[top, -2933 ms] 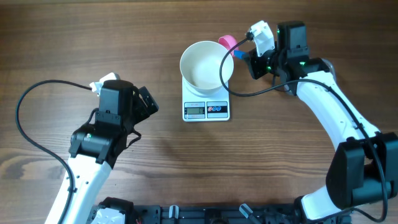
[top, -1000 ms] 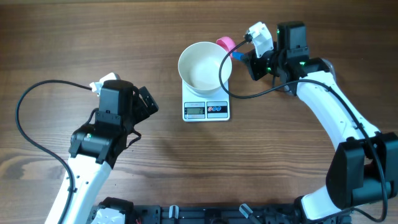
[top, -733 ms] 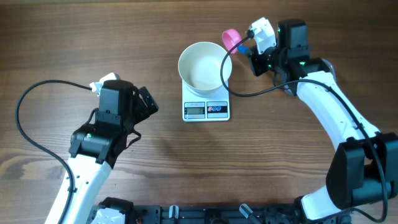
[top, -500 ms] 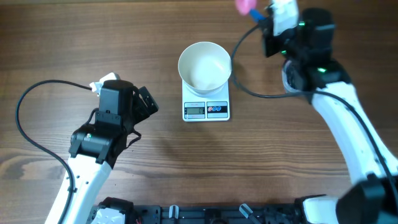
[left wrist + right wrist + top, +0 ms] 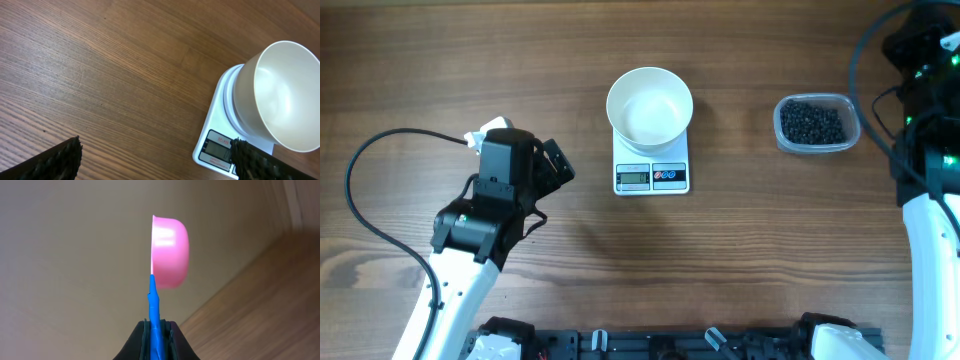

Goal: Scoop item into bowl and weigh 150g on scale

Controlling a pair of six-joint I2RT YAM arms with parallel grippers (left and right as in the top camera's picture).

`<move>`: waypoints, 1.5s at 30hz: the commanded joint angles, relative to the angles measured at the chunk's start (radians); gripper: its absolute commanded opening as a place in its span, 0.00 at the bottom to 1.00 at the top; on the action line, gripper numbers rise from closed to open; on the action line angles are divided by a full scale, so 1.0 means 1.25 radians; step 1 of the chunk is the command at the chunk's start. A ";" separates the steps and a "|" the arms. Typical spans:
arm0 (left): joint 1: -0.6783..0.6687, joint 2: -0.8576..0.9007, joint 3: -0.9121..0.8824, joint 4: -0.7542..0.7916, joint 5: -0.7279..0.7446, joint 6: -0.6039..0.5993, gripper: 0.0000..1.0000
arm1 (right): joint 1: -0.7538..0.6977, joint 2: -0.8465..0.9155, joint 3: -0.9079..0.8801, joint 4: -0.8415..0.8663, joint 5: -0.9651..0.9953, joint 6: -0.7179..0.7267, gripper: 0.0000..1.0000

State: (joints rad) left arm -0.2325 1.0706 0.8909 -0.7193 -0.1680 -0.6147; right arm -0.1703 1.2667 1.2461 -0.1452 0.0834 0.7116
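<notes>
On the left side of the table (image 5: 440, 50), the left gripper (image 5: 556, 162) is held low over the wood. Its jaws are spread as wide as they go, and nothing is held between them. It is pointed toward the middle, so the scale (image 5: 216, 149) and the bowl (image 5: 285, 95) are seen from its camera.

Near the middle, the scale is laid flat on the table and the bowl is set on top of it. The bowl is white and looks empty. No beads are seen in it from above or from the left wrist view. The numbers on the little screen are too small to be read.

Farther right, well apart from the scale, a clear tub (image 5: 779, 125) is set on the table. The black beads (image 5: 813, 122) are piled inside it.

At the far right, the right gripper (image 5: 156, 326) is held up high. Its jaws are shut tight on the blue handle (image 5: 152, 305) of a pink scoop (image 5: 171, 250). The scoop is turned on its side, with its open face to the left. Its inside cannot be seen, but beads could hardly be kept in a cup tipped like that.

The task is judged to be only just begun. The bowl is placed on the scale and the scoop is picked up. No beads are moved yet. Beads must be scooped from the tub, tipped into the bowl, and added until the right weight is shown.
</notes>
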 commanded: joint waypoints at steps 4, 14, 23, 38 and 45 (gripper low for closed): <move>0.005 0.004 -0.001 0.000 -0.013 0.003 1.00 | -0.001 0.011 0.008 0.001 0.018 0.334 0.04; 0.005 0.004 -0.001 0.000 -0.013 0.003 1.00 | 0.000 0.019 0.008 0.011 0.024 0.333 0.04; 0.005 0.004 -0.001 0.000 -0.013 0.003 1.00 | 0.000 0.020 0.008 -0.060 -0.196 0.049 0.04; 0.005 0.004 -0.001 0.023 0.008 0.001 1.00 | 0.000 -0.026 0.009 -0.090 -0.251 -0.094 0.04; -0.081 -0.006 -0.001 0.094 0.394 0.347 1.00 | 0.000 -0.091 0.009 -0.198 -0.251 -0.174 0.04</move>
State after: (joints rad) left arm -0.2607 1.0706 0.8883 -0.5884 0.2493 -0.3428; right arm -0.1703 1.1702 1.2465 -0.3656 -0.2108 0.5358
